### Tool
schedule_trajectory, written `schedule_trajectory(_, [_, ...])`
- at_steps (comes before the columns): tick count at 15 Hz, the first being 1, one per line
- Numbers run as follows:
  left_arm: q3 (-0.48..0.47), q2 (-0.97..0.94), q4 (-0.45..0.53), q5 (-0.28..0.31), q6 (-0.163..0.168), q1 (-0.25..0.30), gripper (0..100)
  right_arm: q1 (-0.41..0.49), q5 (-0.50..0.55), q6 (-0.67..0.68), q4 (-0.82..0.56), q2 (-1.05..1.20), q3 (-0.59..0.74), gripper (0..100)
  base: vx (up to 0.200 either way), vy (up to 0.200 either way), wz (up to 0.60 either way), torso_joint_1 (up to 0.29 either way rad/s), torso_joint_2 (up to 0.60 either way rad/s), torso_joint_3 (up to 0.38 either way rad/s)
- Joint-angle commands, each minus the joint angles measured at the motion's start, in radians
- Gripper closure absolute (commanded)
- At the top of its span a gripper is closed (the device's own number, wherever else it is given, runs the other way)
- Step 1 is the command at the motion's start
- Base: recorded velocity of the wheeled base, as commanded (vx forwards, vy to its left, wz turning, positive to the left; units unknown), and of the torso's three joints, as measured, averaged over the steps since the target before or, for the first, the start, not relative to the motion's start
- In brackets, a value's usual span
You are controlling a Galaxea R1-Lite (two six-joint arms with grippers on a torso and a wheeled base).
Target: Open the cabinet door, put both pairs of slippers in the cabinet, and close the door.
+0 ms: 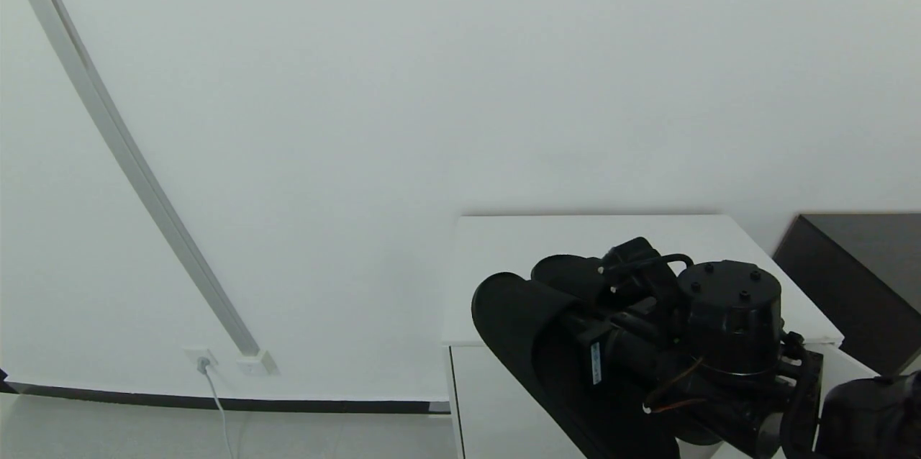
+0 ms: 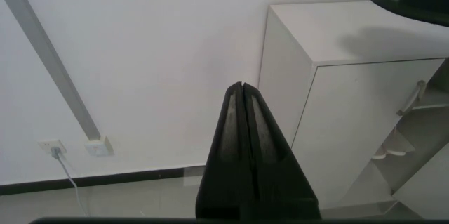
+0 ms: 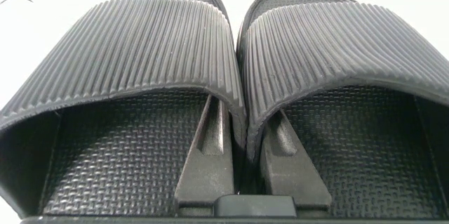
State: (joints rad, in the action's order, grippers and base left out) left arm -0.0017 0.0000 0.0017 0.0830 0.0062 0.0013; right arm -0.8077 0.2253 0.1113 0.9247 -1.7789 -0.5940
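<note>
Head view: a pair of black slippers (image 1: 529,329) hangs in the right gripper (image 1: 586,315) at about 4 o'clock, above the top of the white cabinet (image 1: 575,243), with the soles roughly level and the toes towards 10 to 11 o'clock. A wall socket (image 1: 201,360) sits low at 7 o'clock, well apart from the work. Left wrist view: the left gripper (image 2: 243,90) has its two fingers pressed flat together with nothing between them. It points at the wall beside the cabinet. Open shelves (image 2: 421,108) show next to a door panel with a handle (image 2: 414,97), so the cabinet appears to be open on that side. Right wrist view: one finger lies in each slipper under its ribbed strap, and the two clamp the touching inner edges of the pair together. The slippers look like moulded foam or rubber, so they are probably light, bendy and not fragile. The patterned footbeds should resist sliding. Those joined inner edges seem the right hold, though soft walls may let the pair droop or swivel, so slow, level carrying to the shelf would be wise.
</note>
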Motion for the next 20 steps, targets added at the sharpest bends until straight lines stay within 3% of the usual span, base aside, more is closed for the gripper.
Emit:
schedule_trajectory(1, [0.000,0.000,0.000,0.000,0.000,0.000,100,-0.004,0.000,-0.005,0.002,0.000,0.003,100,0.000,0.000,0.00,0.000,0.00,0.000])
schedule_trajectory(10, [0.000,0.000,0.000,0.000,0.000,0.000,100,-0.016,0.000,-0.005,0.000,-0.008,0.005,100,-0.200,0.000,0.00,0.002,0.00,0.005])
schedule_trajectory(20, [0.000,0.002,0.000,0.000,0.000,0.000,100,-0.024,0.000,-0.012,0.003,-0.020,0.005,100,0.000,0.000,0.00,0.000,0.00,0.000])
